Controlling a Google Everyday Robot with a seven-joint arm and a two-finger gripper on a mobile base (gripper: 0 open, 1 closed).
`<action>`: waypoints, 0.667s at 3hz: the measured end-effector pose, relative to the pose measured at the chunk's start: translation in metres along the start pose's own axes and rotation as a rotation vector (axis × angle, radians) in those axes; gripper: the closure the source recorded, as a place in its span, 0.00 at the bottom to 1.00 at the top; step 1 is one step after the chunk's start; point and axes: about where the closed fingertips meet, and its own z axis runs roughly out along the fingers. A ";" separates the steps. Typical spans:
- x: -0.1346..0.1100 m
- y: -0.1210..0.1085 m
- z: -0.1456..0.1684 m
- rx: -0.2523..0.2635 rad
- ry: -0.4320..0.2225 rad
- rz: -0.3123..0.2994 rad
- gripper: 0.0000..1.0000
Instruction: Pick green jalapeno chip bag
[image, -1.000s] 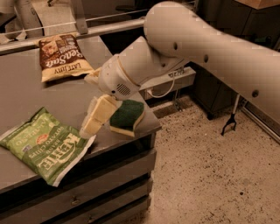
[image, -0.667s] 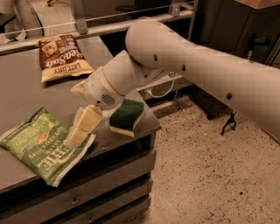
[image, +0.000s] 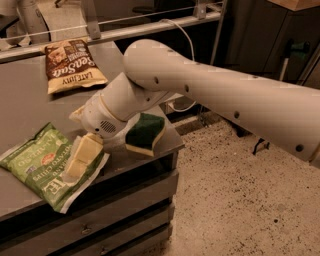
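Note:
The green jalapeno chip bag (image: 42, 165) lies flat on the grey counter (image: 30, 105) near its front left edge. It is light green with white lettering and a small red logo. My gripper (image: 80, 156) hangs from the white arm (image: 210, 100) that reaches in from the right. Its cream fingers (image: 85, 150) sit over the right end of the bag, at or just above its surface. The right part of the bag is hidden under them.
A brown-and-cream chip bag (image: 72, 65) lies at the back of the counter. A dark green wavy sponge (image: 145, 132) sits near the counter's right front corner, beside my wrist. Drawers run below the counter, and speckled floor lies to the right.
My arm has swung left and down. The gripper moved from beside the sponge to over the right end of the green bag. The bag, sponge and brown bag have not moved.

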 end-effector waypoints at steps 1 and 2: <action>0.003 0.002 0.010 -0.007 0.001 0.008 0.15; 0.002 0.003 0.014 -0.008 -0.003 0.013 0.38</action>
